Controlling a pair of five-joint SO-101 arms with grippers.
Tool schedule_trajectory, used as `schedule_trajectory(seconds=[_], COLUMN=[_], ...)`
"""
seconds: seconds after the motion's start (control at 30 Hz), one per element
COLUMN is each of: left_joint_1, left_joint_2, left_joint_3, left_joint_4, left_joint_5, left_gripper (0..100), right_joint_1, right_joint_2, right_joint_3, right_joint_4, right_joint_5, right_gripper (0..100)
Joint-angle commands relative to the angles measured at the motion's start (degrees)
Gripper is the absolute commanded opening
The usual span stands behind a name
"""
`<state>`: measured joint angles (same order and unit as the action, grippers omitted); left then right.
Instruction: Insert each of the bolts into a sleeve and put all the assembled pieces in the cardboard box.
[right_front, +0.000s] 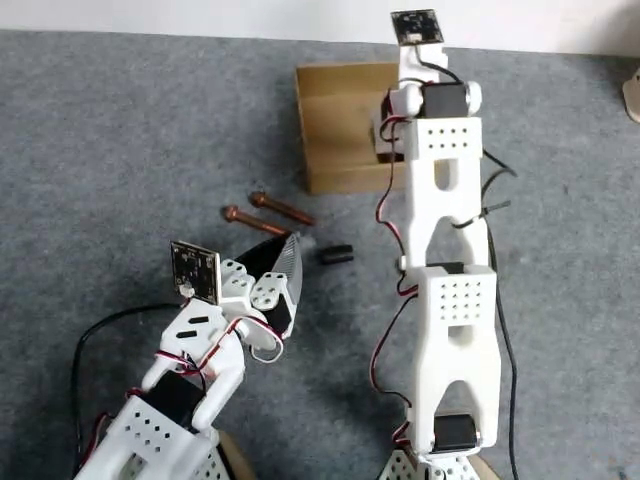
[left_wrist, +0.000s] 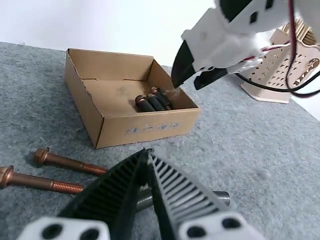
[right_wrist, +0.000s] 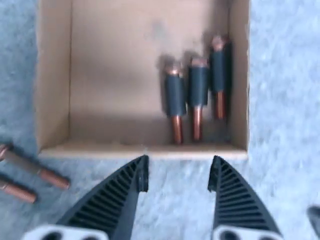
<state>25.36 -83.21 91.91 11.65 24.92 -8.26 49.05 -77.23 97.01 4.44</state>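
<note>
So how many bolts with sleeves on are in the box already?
3 sleeved bolts, side by side in the cardboard box: one mid-floor, one beside it, one against the side wall. None seems hidden.

Your tabletop (right_front: 120, 150) is grey and felt-like, with a rough, mottled nap all over. Along its far edge you see a plain white wall (left_wrist: 100, 25). Standing on the grey surface close to that wall is a pale plastic holder (left_wrist: 280, 75), with small holes in its sides and wooden sticks standing in it. In the high view, a beige piece (right_front: 632, 95) pokes in at the side edge.
</note>
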Motion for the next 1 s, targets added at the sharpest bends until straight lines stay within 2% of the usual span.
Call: schedule_trajectory(seconds=[0.0,0.23,0.37,0.53,0.8,0.97], left_joint_1=[-0.75,-0.75,-0.75,-0.75,-0.22,-0.22], left_joint_2=[-0.57,-0.13,-0.04,-0.04,0.04,0.13], left_joint_3=[-2.68,-3.74,-8.75,-13.85,-18.59,-19.74], left_joint_4=[-0.09,0.26,9.05,16.97,23.65,25.14], left_joint_5=[-0.09,-0.09,-0.09,-0.09,-0.09,-0.09], left_gripper=[1,1,1,1,1,1], right_joint_1=[0.31,2.07,2.51,2.24,2.15,2.15], right_joint_2=[-2.07,-2.15,-4.26,-13.14,-29.14,-37.05], right_joint_3=[-5.23,-5.93,-5.41,5.49,23.6,32.13], right_joint_4=[3.91,3.91,4.0,3.91,3.82,3.82], right_joint_5=[-2.46,-4.04,-4.04,-4.04,-3.6,-3.52], right_gripper=[18.4,18.4,18.4,18.4,18.4,18.4])
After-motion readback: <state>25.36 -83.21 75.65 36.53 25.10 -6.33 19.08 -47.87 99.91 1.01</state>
